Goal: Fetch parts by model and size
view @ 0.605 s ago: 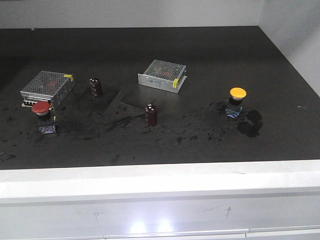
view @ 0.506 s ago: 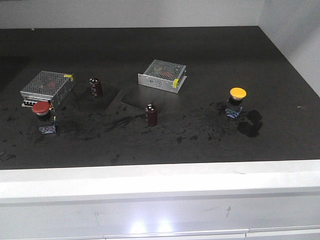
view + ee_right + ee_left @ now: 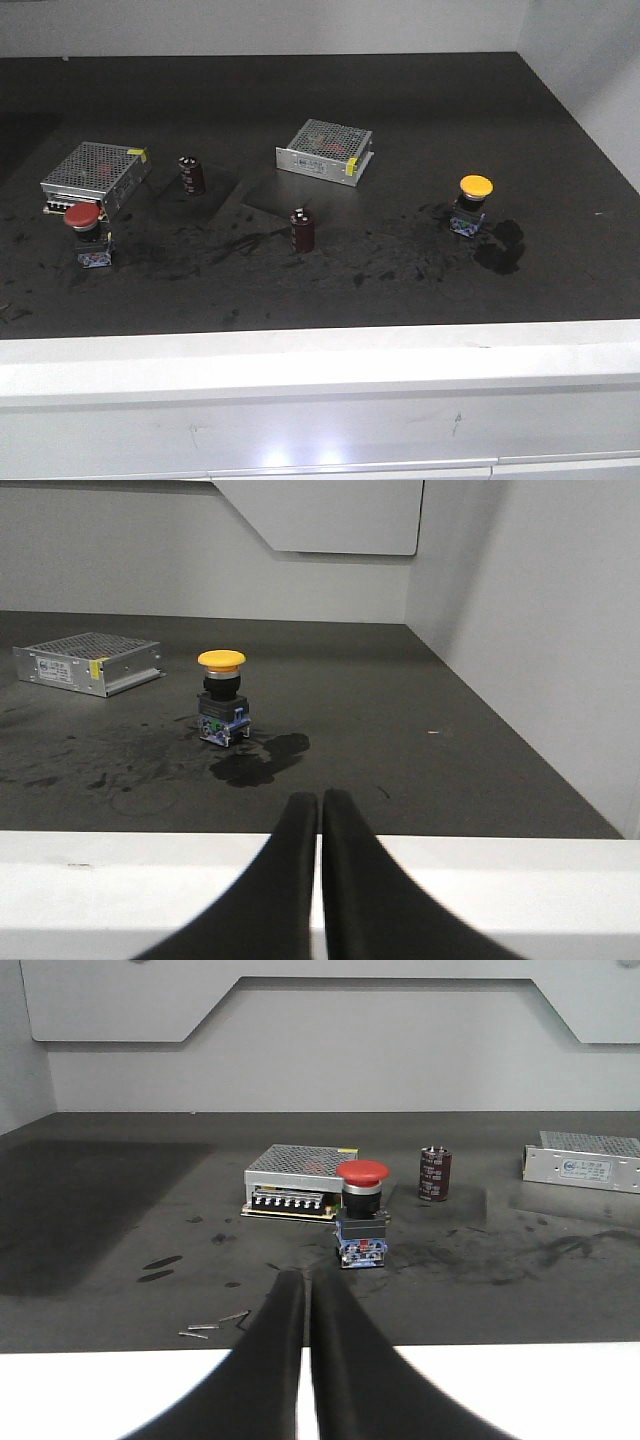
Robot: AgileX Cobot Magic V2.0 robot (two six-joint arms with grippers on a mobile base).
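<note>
Your red-capped mushroom-head push-button switch (image 3: 361,1215), with its black body and bluish-white base, stands upright on the left side of the dark table (image 3: 420,100). It is just in front of a perforated silver metal box (image 3: 97,175). Your yellow-capped mushroom-head push-button switch (image 3: 222,698) has the same build and stands upright on the right side, beside a dark smear on the surface. The two switches are well apart, and nothing touches either one.

Neither part has been fetched yet, so judge the task as barely begun. Both pickups and whatever delivery follows remain to be done.

The left pincer (image 3: 304,1285) is clenched on nothing, its dark fingers pressed nearly together. It points forward, somewhat to the left of the red switch, from the table's near white edge, with bare surface between them. The right pincer (image 3: 319,800) is also clenched and empty. It points well to the right of the yellow switch and is apart from it.

You will need to release each pincer before it can close on a switch.

Leave the rest alone: a second perforated silver metal box (image 3: 325,150) sits near the middle back. One dark maroon cylinder (image 3: 192,173) stands beside the left box, and another dark maroon cylinder (image 3: 302,229) stands near the centre.
</note>
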